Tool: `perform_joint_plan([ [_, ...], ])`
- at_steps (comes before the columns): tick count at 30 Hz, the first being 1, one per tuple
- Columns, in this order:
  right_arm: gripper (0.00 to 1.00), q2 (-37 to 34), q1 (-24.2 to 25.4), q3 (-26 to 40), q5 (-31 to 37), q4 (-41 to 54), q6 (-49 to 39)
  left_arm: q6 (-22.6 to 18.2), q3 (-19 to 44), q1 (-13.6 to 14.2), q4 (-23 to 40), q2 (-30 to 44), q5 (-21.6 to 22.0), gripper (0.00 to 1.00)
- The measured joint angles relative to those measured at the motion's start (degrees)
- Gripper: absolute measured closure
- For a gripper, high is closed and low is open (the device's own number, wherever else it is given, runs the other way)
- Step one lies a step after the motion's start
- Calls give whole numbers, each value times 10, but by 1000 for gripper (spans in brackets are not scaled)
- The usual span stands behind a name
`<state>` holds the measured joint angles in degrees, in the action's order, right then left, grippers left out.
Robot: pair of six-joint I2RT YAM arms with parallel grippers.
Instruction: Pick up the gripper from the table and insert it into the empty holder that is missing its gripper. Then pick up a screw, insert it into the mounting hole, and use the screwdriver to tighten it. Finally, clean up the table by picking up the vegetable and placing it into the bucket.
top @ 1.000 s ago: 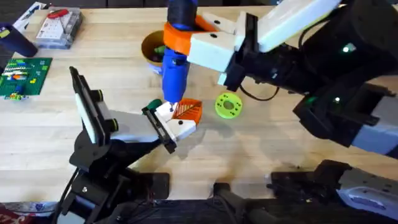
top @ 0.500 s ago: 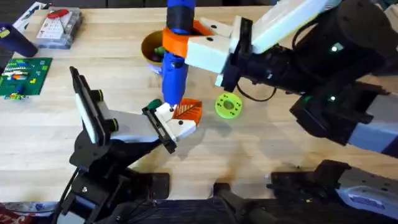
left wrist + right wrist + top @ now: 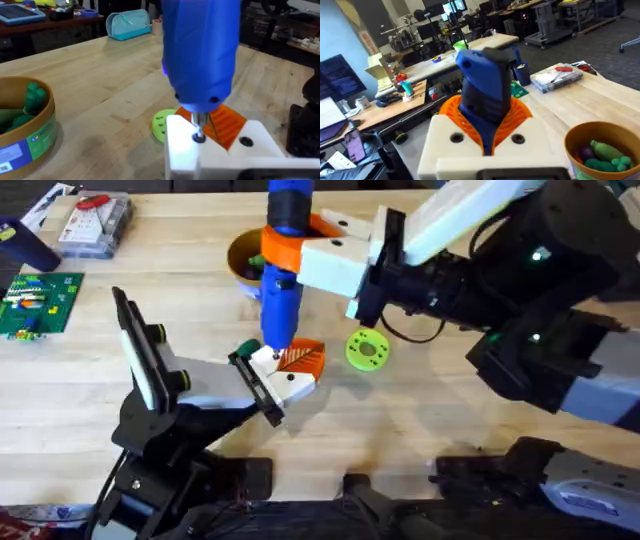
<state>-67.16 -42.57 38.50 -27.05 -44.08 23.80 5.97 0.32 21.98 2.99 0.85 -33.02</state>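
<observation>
The right tool (image 3: 300, 255) is clamped on the upright screwdriver (image 3: 283, 305), its bit on the holder (image 3: 272, 372) beside the orange gripper (image 3: 303, 357), at 6 o'clock from the bucket (image 3: 240, 260); the left tool's state I cannot tell.

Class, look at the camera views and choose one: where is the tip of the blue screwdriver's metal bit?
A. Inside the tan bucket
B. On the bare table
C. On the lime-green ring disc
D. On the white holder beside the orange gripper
D: the screwdriver bit meets the white holder, with the orange gripper right behind it.
</observation>
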Motion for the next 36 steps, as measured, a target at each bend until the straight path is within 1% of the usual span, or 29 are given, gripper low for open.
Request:
perform_joint_plan([
  [12,951,0,0,0,0,-7,0,0,0,0,0,0,0,991],
  [15,949,0,0,0,-4,-31,0,0,0,0,0,0,0,991],
  [19,951,0,4,0,-9,-87,0,0,0,0,0,0,0,991],
  [22,951,0,16,0,-12,-97,0,0,0,0,0,0,0,991],
  [28,950,0,60,0,-15,-84,-6,0,0,0,0,0,0,991],
  [36,950,0,176,0,-13,-14,-30,0,0,0,0,0,0,991],
])
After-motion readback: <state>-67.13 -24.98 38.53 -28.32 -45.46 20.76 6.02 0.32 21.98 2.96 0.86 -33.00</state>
